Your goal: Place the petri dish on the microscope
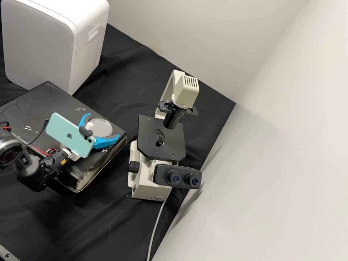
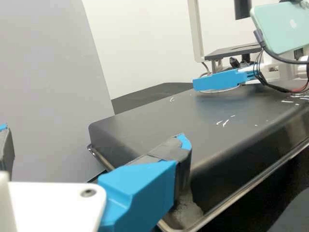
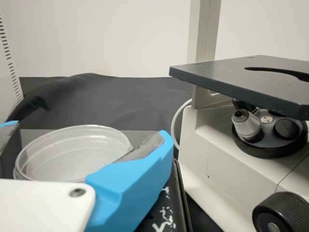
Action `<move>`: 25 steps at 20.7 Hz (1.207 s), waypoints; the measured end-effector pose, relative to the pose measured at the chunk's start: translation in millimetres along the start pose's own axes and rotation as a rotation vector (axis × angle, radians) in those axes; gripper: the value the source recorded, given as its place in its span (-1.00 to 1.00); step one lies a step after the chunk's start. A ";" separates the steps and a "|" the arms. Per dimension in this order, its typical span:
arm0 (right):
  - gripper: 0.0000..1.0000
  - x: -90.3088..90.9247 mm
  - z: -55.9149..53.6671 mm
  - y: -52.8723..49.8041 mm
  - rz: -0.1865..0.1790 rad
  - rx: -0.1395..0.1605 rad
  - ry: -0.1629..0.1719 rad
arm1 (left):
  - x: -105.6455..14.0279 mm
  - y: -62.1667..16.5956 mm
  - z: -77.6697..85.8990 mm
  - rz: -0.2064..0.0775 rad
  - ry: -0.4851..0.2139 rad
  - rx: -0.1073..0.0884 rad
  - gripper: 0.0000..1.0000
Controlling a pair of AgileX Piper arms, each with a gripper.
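A clear petri dish lies on a black tray left of the microscope. My right gripper is open, its blue fingers on either side of the dish at tray level; I cannot tell whether they touch it. The microscope's black stage is bare, and it stands close beside the dish in the right wrist view. My left gripper is open at the tray's opposite corner, far from the dish.
A white box-shaped appliance stands at the back left. A mint phone rides on the right wrist. The microscope's eyepieces face the front and its cable runs off the bench. A wall closes the right side.
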 end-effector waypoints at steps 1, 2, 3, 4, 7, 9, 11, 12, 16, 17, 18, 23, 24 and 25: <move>-1.00 -0.1 0.7 1.0 0.004 0.007 -0.002 | 0.0 0.0 0.6 0.000 -0.006 0.003 1.00; -1.00 -0.2 1.3 1.6 0.006 0.007 -0.003 | 0.0 0.0 1.1 0.000 -0.012 0.005 1.00; -1.00 -0.2 1.5 1.9 0.006 0.007 -0.004 | 0.0 0.0 1.1 0.000 -0.012 0.005 1.00; -1.00 -0.2 1.4 1.7 0.005 0.006 -0.002 | 0.0 0.0 1.1 0.000 -0.012 0.005 1.00; -1.00 -0.2 1.4 1.7 0.004 0.006 -0.002 | 0.0 0.0 1.1 0.000 -0.012 0.005 1.00; -1.00 -0.2 1.4 1.7 0.004 0.008 -0.002 | 0.0 0.0 1.1 0.000 -0.012 0.005 1.00; -1.00 -0.2 1.4 1.7 0.004 0.010 -0.002 | 0.0 0.0 1.1 0.000 -0.012 0.005 1.00; -1.00 -0.2 1.4 1.7 0.004 0.016 -0.002 | 0.0 0.0 1.1 0.000 -0.012 0.005 1.00; -1.00 -0.2 1.4 1.7 0.004 0.029 -0.002 | 0.0 0.0 1.1 0.000 -0.012 0.005 1.00; -1.00 -0.2 1.4 1.7 0.004 0.029 -0.002 | 0.0 0.0 1.1 0.000 -0.012 0.005 1.00; -1.00 -0.2 1.4 1.7 0.004 0.029 -0.002 | 0.0 0.0 1.1 0.000 -0.012 0.005 1.00; -1.00 -0.3 2.0 2.4 0.006 0.029 -0.003 | 0.0 0.0 1.1 0.000 -0.012 0.005 1.00; -1.00 -0.8 1.5 4.6 0.010 0.025 0.001 | 0.0 0.0 1.1 0.000 -0.012 0.005 1.00; -1.00 -1.6 0.2 7.7 0.017 0.027 0.010 | 0.0 0.0 1.1 0.000 -0.012 0.005 1.00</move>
